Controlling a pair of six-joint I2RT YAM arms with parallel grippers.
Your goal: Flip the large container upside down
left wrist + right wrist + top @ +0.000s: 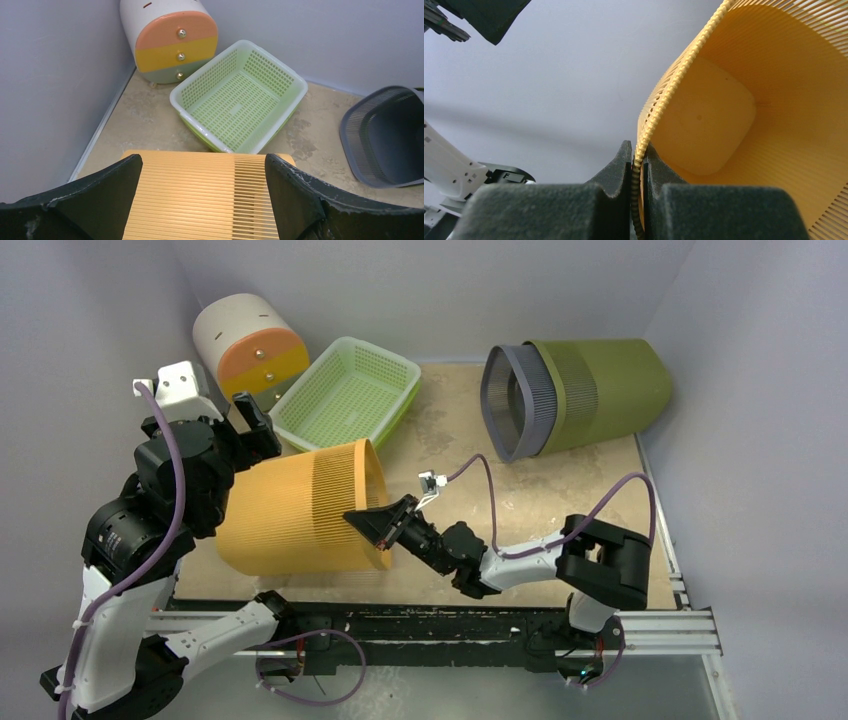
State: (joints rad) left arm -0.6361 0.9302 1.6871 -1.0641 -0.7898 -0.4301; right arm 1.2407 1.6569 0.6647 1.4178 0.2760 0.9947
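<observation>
Large yellow-orange slatted container (300, 510): on its side on the tan surface (560, 490), open mouth toward the right fingers (616, 167), closed base away from them. Right fingers clenched on the ribbed rim, one outside the wall, one inside, rim edge running up between them. Left fingers (100, 192) released and spread wide, held well above the container, clear of it. Beyond the left fingers: green mesh basket (240, 95), just past the container; farther off, drawer unit (172, 42) with three coloured fronts, in the corner. Well beyond the right fingers: olive bin (600, 390) on its side, grey slatted liner (515, 405) at its mouth.
</observation>
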